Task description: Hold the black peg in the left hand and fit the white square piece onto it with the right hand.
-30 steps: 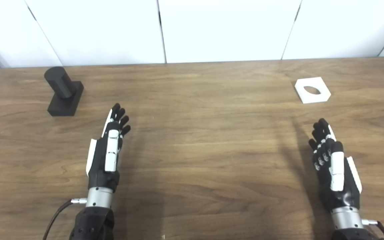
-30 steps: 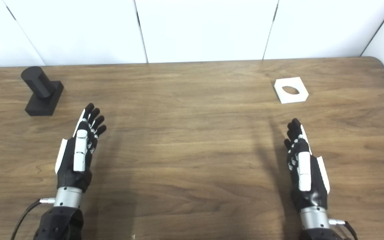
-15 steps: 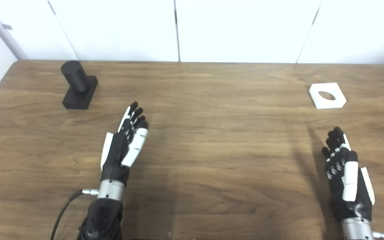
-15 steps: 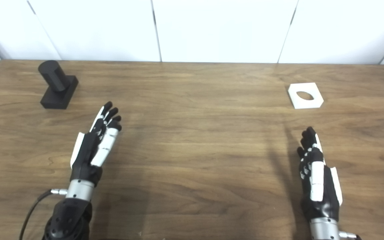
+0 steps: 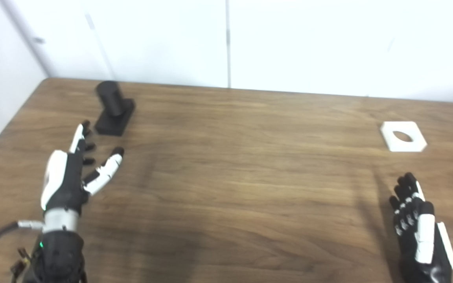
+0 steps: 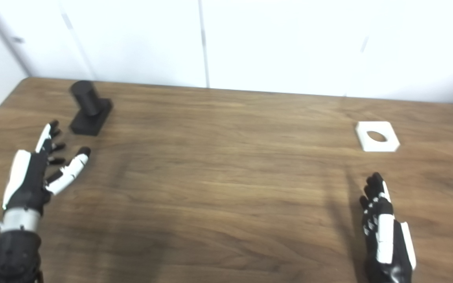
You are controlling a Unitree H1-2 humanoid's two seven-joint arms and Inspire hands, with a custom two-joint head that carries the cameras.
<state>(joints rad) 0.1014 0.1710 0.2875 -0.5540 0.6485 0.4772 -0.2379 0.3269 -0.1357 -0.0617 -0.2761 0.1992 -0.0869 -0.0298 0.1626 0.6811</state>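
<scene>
Your left hand [image 5: 67, 177]: fingers spread, empty, near the peg [image 5: 113, 108] but not touching. Peg: upright on its base, far-left bench [image 5: 226, 177]. Your right hand [image 5: 421, 232]: fingers straight and apart, empty, at the near right edge. White piece [image 5: 402, 136]: flat on the bench, far right, well apart from the peg. Done: nothing. Left: grasp the peg, fetch the piece, fit it.

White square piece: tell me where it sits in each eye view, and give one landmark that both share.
Left eye view: the white square piece lies at the right, flat on the table, beyond the right hand.
Right eye view: the same piece sits right of centre, further from the picture's edge.
Shared landmark: the black peg, standing at the far left of the table.
</scene>
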